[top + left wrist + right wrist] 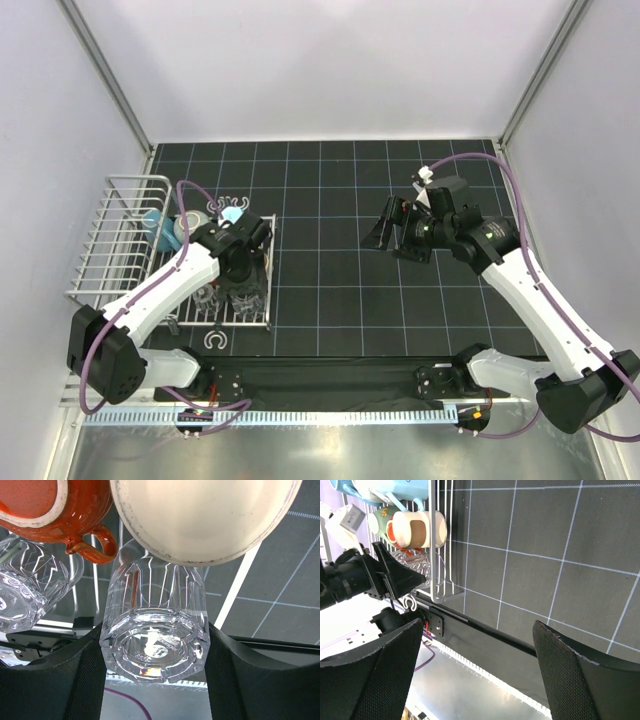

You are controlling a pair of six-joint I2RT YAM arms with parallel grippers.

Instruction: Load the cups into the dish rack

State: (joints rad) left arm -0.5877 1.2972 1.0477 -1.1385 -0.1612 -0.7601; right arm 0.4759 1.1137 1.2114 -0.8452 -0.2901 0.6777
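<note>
One wire dish rack (pixel 110 215) stands at the left side, its raised basket towards the wall and its flat slatted part towards the middle, within the left arm's reach. Cups crowd the flat part: a blue cup (pixel 165 232), an orange mug (pixel 60 510), a cream-coloured cup (pixel 200 515) and a clear tumbler (pixel 25 590) lie close together. That leaves little room for the next one.

The left gripper (pixel 243 283) is clenched on a clear glass (pixel 155 645), one finger pressed to each side. The thick base faces the wrist camera and the mouth points away, probably so the glass goes in upside down to drain. It hangs just beside the orange mug, low over the slats.

The right gripper (pixel 477 680) is spread wide and grasps nothing. It hovers well apart from the rack, probably to keep clear.

White walls (pixel 330 60) close in three sides, and underfoot is a black mat (pixel 400 300) ruled in a white grid.
</note>
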